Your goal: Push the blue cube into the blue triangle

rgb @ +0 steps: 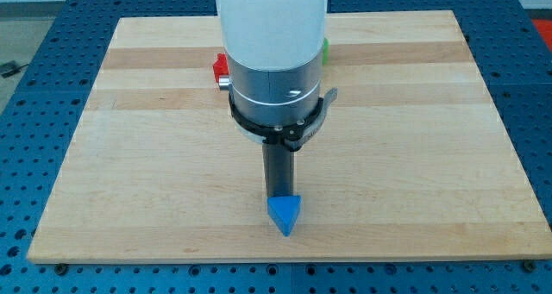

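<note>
A blue triangle block (pixel 285 214) lies near the view's bottom, at the middle of the wooden board (pixel 414 156). My tip (pixel 280 197) stands right at the triangle's upper edge, touching it or nearly so. No blue cube shows in this view; it may be hidden behind the arm's white and grey body (pixel 274 61). A red block (pixel 220 67) peeks out at the arm's left side and a green block (pixel 325 49) at its right side, both near the view's top.
The board rests on a blue perforated table (pixel 34 87). The arm's wide body covers the board's upper middle and hides whatever lies behind it.
</note>
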Tool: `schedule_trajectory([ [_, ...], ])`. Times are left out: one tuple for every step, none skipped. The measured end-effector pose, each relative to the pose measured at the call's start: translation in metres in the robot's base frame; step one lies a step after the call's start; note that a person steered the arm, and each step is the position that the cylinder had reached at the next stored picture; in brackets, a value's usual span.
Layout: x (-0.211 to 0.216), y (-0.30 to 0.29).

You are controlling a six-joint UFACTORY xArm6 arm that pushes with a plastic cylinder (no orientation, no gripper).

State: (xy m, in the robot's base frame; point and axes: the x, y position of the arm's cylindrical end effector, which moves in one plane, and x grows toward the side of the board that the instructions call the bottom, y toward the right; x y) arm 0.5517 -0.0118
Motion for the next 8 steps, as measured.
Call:
schedule_trajectory([
  [-0.012,-0.016],
  [-0.035,-0.073],
  [-0.086,-0.123],
  [-0.147,-0.137],
  [-0.198,-0.137],
  [-0.234,-0.106],
  [-0.258,-0.059],
  [-0.251,-0.028],
])
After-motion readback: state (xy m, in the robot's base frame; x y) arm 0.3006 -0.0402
